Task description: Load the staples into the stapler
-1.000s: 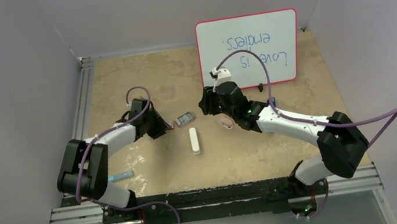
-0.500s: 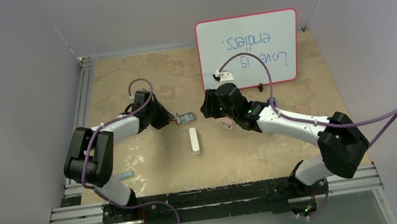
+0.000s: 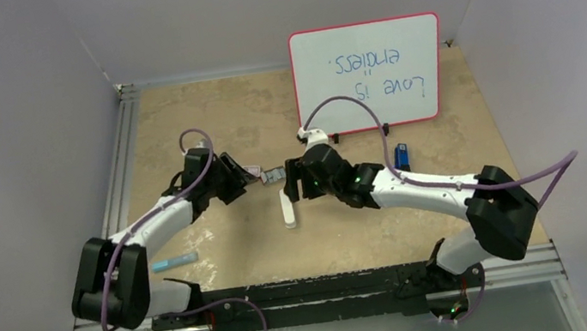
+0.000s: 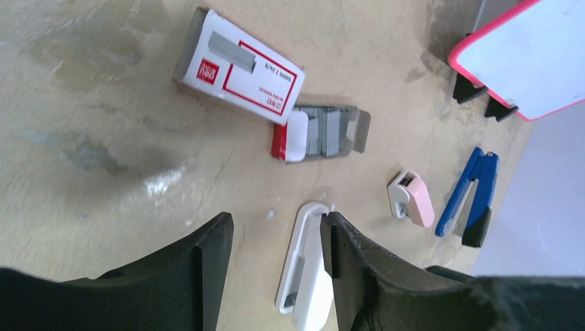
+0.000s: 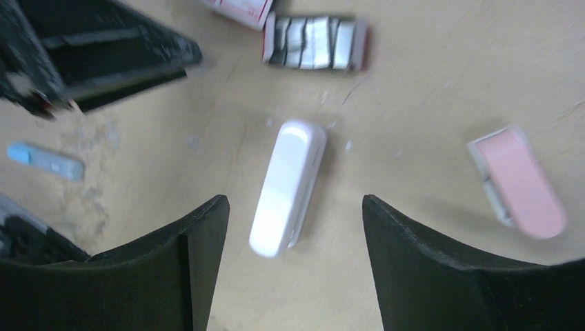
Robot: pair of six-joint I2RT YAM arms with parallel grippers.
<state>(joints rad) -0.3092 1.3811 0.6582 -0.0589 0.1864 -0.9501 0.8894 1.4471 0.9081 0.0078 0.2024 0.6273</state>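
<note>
The staples (image 4: 324, 131) are dark-grey strips in an open red-and-white tray, also seen in the right wrist view (image 5: 316, 41) and from above (image 3: 274, 173). The stapler (image 3: 401, 156), white and oblong, lies near the centre in front of the staples; it also shows in the left wrist view (image 4: 469, 196). My left gripper (image 3: 243, 178) is open and empty just left of the staples, low over the table (image 4: 276, 234). My right gripper (image 3: 292, 187) is open and empty, above the white oblong stapler (image 5: 288, 186), right of the staples (image 5: 293, 207).
A closed red-and-white staple box (image 4: 238, 65) lies beside the tray. A small pink piece (image 5: 521, 185) lies right of the white stapler (image 3: 288, 209). A light-blue item (image 3: 173, 261) lies near the left arm. A whiteboard (image 3: 368, 73) stands at the back.
My right arm has swung left from the pink piece to over the white stapler, uncovering the blue item. My left arm has shifted, its gripper staying near the staples.
</note>
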